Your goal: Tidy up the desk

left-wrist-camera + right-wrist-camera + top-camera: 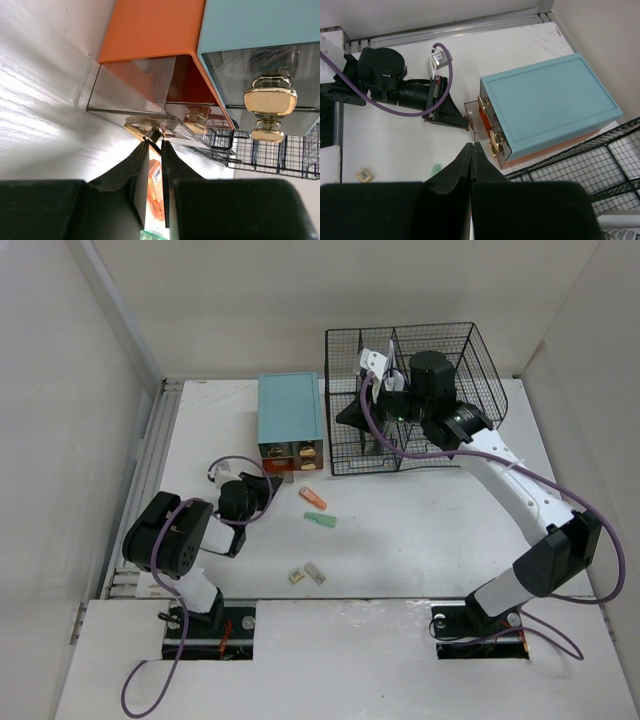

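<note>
Your left gripper (154, 144) fills the bottom of its own wrist view, its two dark fingers drawn almost together and pinching the gold knob (145, 132) on the front of a clear drawer (130, 95). That drawer stands pulled partway out of the orange lower layer of the teal-topped drawer box (290, 408); you cannot tell whether anything lies inside it. Beside it, a second drawer front with its own gold knob (270, 100) is flush with the box, and its smoky face hides the contents. Through the narrow gap between the fingers you see a strip of an orange item with a label too small to read. Your right gripper (472, 145) is clenched, fingers pressed flat together with nothing between them, raised above the desk near the black wire rack (470, 350). From above, that arm covers much of the rack's middle, so only some white paper (375, 360) inside can be made out. The white desk (420, 540) lies under everything, with its grey rail (140, 490) along the left side. On its open middle lie an orange piece (312, 498), a green piece (320, 521) just beside it, and nearer the arm bases two small tan and grey pieces (307, 574), too small to identify.
</note>
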Robot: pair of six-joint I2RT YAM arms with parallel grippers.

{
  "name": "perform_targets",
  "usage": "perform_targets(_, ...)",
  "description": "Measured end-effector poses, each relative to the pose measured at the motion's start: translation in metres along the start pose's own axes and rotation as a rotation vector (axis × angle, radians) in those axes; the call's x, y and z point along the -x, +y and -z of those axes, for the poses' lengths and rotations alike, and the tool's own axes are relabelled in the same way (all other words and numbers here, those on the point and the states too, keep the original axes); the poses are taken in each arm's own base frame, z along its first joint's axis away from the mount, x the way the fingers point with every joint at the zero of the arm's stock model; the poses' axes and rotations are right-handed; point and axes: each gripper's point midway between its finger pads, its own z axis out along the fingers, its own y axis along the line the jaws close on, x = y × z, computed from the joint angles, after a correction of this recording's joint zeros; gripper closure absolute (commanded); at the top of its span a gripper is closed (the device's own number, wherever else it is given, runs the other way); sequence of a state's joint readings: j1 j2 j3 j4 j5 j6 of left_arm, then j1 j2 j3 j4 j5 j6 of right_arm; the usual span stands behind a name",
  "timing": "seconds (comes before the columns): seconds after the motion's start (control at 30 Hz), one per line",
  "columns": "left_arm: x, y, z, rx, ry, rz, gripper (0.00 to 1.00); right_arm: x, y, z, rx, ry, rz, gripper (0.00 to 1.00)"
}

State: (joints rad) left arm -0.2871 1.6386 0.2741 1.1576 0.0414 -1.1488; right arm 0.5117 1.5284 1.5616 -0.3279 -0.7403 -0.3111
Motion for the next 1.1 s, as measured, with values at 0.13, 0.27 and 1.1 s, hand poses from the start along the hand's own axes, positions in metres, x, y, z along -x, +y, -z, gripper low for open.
perform_targets(0.13,-0.004,0.002,0.007,-0.002,0.009,0.004,0.95,0.0,0.0,0.0,0.002,0.0,0.0,1.0)
perform_targets(0.27,-0.011,0.004,0.019,0.002,0.02,0.003,0.95,-0.002,0.001,0.0,0.003,0.004,-0.004,1.0)
perform_targets(1.1,0.048,-0.132,0.154,-0.271,-0.169,-0.198,1.0,-0.104,0.098,-0.042,0.378,0.272,0.42,0.5)
